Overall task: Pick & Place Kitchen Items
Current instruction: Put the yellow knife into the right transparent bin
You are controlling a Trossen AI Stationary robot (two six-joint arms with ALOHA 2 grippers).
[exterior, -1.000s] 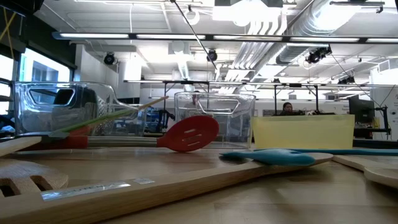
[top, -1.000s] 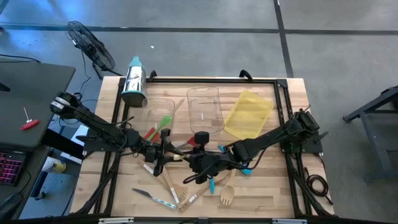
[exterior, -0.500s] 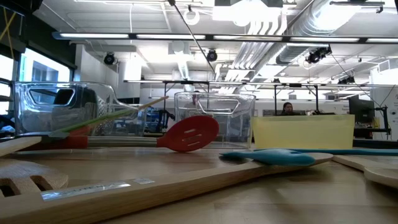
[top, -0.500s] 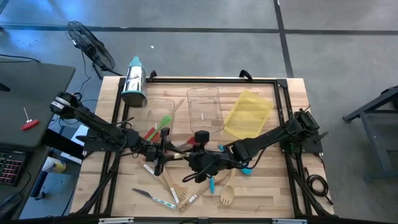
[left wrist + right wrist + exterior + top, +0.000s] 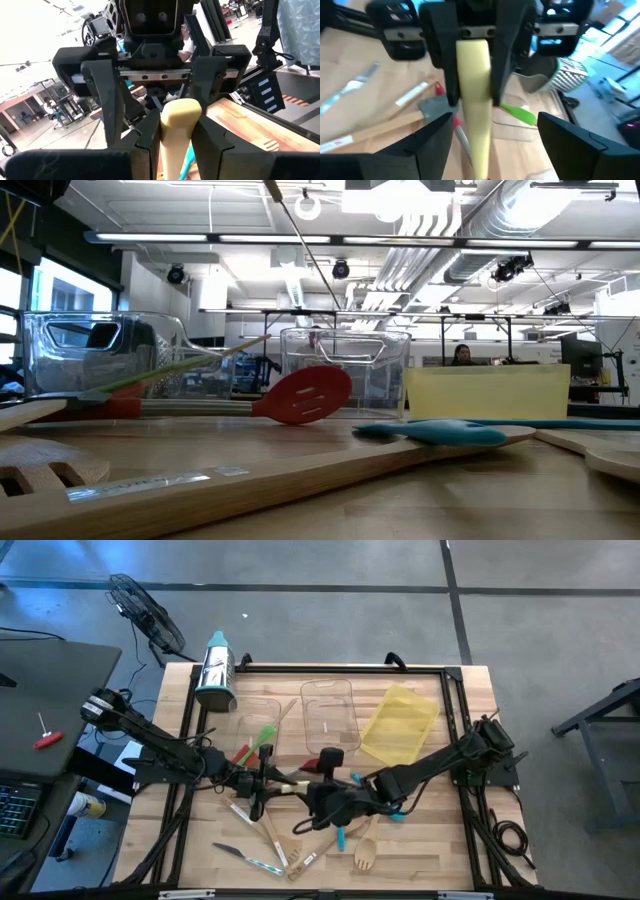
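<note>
My left gripper (image 5: 175, 137) clamped on the cream utensil handle (image 5: 176, 131) above mid worktop (image 5: 440, 840), my right gripper (image 5: 485, 150) now spread wide off that handle it pinched a second ago, facing the left

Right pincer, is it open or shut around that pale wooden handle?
Open. In the right wrist view the right pincer has its fingers spread clear of the pale handle, which the left pincer clamps.

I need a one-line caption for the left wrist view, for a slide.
Left gripper shut on a pale cream utensil handle, facing the open right gripper across the wooden table.
</note>
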